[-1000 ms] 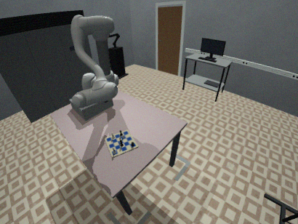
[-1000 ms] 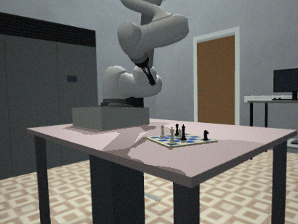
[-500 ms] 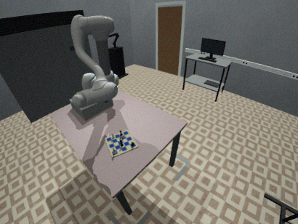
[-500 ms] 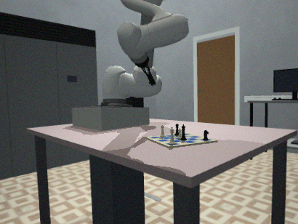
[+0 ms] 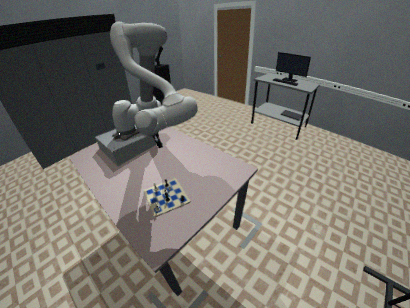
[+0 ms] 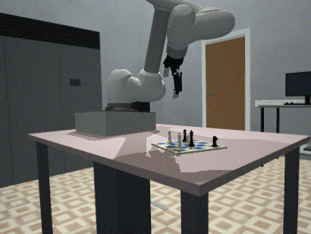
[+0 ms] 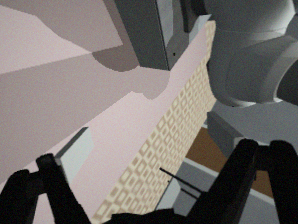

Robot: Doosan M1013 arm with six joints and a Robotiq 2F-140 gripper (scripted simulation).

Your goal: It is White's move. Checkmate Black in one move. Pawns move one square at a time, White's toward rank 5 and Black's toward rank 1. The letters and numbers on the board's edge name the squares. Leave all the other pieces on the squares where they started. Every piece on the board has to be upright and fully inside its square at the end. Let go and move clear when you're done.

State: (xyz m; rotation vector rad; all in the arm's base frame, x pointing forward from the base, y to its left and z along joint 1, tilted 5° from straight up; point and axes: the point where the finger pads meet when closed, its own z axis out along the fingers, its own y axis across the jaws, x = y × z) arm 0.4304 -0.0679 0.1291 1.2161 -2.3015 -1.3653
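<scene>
A small blue-and-cream chessboard [image 5: 169,196] lies on the pink table, also seen in the exterior view [image 6: 189,146]. White pieces [image 6: 174,139] stand at its left side, black pieces [image 6: 188,138] near the middle, and one black piece [image 6: 215,141] at the right. The one at the right is a knight. My gripper [image 6: 177,84] [image 5: 158,140] is open and empty. It hangs high above the table near the arm's base, well away from the board. The wrist view shows my two dark fingers, grey parts of my arm and its base, the table top, the floor and a strip of the door, not the board.
The arm's grey base block [image 5: 122,146] sits at the table's back. A desk with a monitor [image 5: 286,85] stands far right by an orange door [image 5: 233,47]. A dark cabinet wall [image 5: 55,85] is behind the table.
</scene>
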